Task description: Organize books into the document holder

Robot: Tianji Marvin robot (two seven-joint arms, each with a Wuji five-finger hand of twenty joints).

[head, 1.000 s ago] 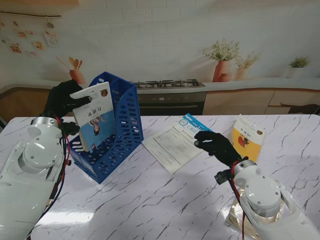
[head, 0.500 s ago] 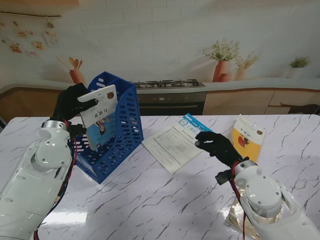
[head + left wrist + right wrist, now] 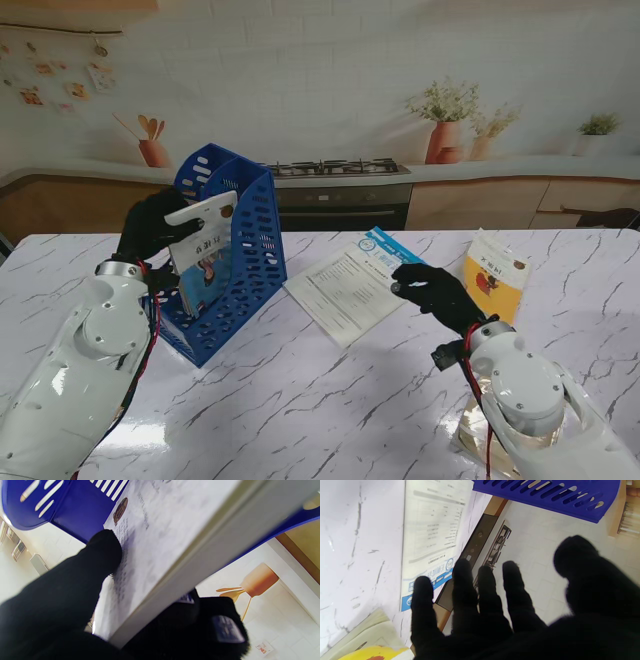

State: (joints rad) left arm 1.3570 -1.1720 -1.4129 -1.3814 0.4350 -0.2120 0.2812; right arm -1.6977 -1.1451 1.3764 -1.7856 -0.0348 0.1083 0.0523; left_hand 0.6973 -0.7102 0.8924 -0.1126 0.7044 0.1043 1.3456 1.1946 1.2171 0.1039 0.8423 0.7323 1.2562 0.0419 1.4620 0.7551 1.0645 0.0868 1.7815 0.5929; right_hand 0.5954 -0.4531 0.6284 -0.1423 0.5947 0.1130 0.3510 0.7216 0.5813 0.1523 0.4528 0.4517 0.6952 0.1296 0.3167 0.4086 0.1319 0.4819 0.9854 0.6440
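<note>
A blue perforated document holder [image 3: 248, 260] stands at the table's left. My left hand [image 3: 152, 225], in a black glove, is shut on a white and blue book [image 3: 207, 250] that sits tilted, partly down inside the holder. In the left wrist view the book [image 3: 175, 535] fills the frame between thumb and fingers, with the holder's wall [image 3: 62, 502] behind it. My right hand [image 3: 432, 290] hovers open by the near right edge of a white and blue booklet [image 3: 350, 282] lying flat mid-table. A yellow book [image 3: 495, 276] lies at the right.
A yellowish object [image 3: 480, 425] lies near me at the right, mostly hidden by my right forearm. A stove and counter with potted plants stand behind the table's far edge. In the right wrist view the booklet [image 3: 432, 530] and holder [image 3: 550, 497] show past my fingers [image 3: 462, 585].
My left hand has carried the book rightward and down into the holder. The right hand has stayed where it was.
</note>
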